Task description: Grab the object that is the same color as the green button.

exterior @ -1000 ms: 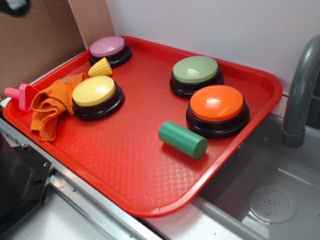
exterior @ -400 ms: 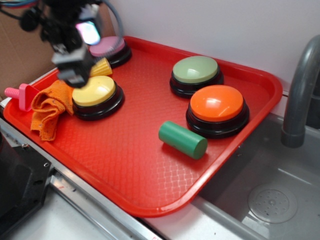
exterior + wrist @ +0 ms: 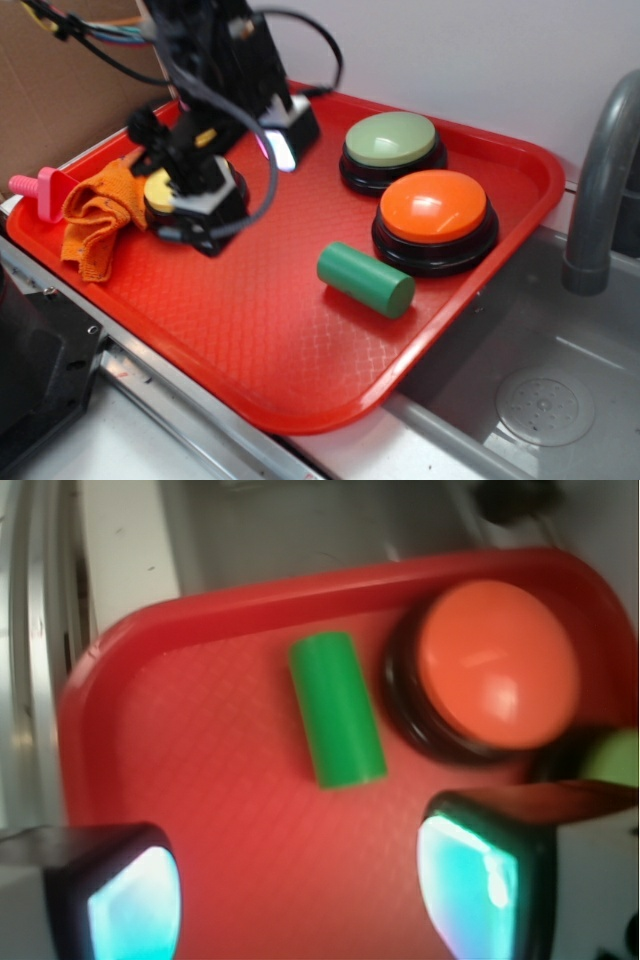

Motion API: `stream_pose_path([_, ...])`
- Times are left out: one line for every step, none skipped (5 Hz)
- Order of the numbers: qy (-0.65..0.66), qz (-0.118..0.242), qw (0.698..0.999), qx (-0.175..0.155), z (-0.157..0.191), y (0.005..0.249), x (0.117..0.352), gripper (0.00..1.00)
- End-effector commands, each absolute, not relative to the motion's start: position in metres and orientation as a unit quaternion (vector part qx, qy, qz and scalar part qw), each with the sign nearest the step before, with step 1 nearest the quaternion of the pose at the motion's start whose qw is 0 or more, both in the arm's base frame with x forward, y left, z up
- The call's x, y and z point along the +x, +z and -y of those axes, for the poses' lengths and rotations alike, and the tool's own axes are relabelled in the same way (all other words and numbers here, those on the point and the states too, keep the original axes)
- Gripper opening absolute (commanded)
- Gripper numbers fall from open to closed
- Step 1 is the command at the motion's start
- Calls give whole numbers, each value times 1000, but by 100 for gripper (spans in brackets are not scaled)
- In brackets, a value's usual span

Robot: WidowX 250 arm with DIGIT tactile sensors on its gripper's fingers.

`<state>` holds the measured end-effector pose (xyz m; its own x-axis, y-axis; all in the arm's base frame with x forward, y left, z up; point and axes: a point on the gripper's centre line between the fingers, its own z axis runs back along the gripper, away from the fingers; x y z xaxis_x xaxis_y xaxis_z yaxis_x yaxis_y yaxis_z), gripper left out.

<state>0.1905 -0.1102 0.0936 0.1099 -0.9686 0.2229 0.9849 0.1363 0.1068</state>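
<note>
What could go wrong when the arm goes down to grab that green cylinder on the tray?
The green cylinder lies on its side on the red tray, so a push from one finger could roll it away. It also lies close beside the orange button, so an open gripper coming down there might hit or press that button.

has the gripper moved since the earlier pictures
Yes. The gripper has moved right and down, from the pink button end of the red tray toward the green cylinder.
</note>
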Motion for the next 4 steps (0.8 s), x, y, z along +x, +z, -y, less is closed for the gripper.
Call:
stream_pose_path([-688,126,713,-61,127,63,202,100])
stream_pose_path([-685,128,714,-67,129,54,204,100])
stream_pose_path([-688,133,709,-76,130,49,204,100])
stream_pose_path([-685,135,711,-83,133,45,205,100])
